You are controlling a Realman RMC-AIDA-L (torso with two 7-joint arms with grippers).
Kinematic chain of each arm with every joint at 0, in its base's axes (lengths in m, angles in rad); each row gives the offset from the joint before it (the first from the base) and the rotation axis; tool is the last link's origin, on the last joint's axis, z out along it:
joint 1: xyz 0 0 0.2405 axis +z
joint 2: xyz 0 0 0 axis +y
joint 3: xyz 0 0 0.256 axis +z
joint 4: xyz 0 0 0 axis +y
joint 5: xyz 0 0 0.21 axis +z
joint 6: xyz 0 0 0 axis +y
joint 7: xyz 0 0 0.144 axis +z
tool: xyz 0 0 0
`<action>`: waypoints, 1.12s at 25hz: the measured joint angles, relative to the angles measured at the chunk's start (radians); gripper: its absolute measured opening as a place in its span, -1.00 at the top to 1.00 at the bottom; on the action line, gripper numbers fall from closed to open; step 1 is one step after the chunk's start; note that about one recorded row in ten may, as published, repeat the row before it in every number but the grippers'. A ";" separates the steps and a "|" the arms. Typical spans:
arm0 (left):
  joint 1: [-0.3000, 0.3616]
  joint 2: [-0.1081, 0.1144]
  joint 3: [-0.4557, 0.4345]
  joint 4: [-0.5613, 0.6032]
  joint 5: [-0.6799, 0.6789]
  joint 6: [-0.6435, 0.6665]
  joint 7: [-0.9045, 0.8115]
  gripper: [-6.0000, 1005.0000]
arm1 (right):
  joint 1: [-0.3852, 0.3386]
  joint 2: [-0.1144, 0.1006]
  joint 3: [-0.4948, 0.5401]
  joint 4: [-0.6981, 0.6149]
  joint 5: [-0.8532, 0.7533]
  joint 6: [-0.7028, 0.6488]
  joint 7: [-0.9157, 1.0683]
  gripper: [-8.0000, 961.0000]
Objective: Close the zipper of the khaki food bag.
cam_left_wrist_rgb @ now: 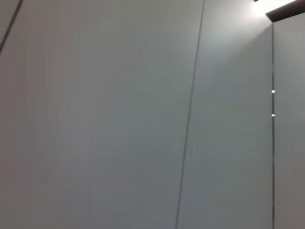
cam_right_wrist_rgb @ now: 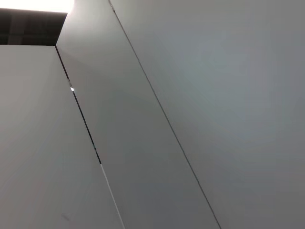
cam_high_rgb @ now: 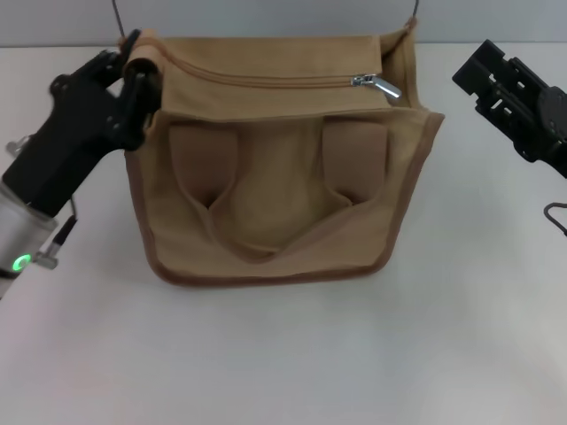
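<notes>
Boxy tan canvas food bag (cam_high_rgb: 275,168) mid white table (cam_high_rgb: 283,354); silver zipper slider (cam_high_rgb: 374,84) near right end. Left gripper (cam_high_rgb: 133,75) clamping bag's top-left corner. Right gripper (cam_high_rgb: 483,75) apart and empty, open or closed impossible to tell.

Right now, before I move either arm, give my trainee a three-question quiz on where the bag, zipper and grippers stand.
1. True or false: the zipper slider sits near the end of the khaki food bag on the robot's right.
2. Which gripper is at the bag's top corner? A) left gripper B) right gripper C) both
3. Fill in: the bag's two handles lie flat against its ___ face, toward the robot.

Key:
1. True. The silver slider lies close to the right end of the zip line.
2. A. The left gripper is at the bag's top left corner; the right gripper is off to the side, apart from the bag.
3. Front.
</notes>
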 joint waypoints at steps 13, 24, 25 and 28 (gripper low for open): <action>0.276 0.008 -0.085 0.106 0.006 0.061 -0.058 0.05 | 0.001 0.000 -0.014 0.060 -0.023 -0.077 -0.181 -0.72; 0.328 0.020 0.331 0.409 0.145 0.252 -0.167 -0.66 | 0.060 -0.004 -0.120 -0.027 -0.345 -0.115 -0.263 -0.71; 0.328 0.020 0.331 0.409 0.145 0.252 -0.167 -0.66 | 0.071 -0.003 -0.123 -0.033 -0.379 -0.106 -0.263 -0.71; 0.278 0.005 0.437 0.424 0.221 0.206 -0.087 -0.66 | 0.109 0.001 -0.126 -0.027 -0.483 -0.073 -0.261 -0.71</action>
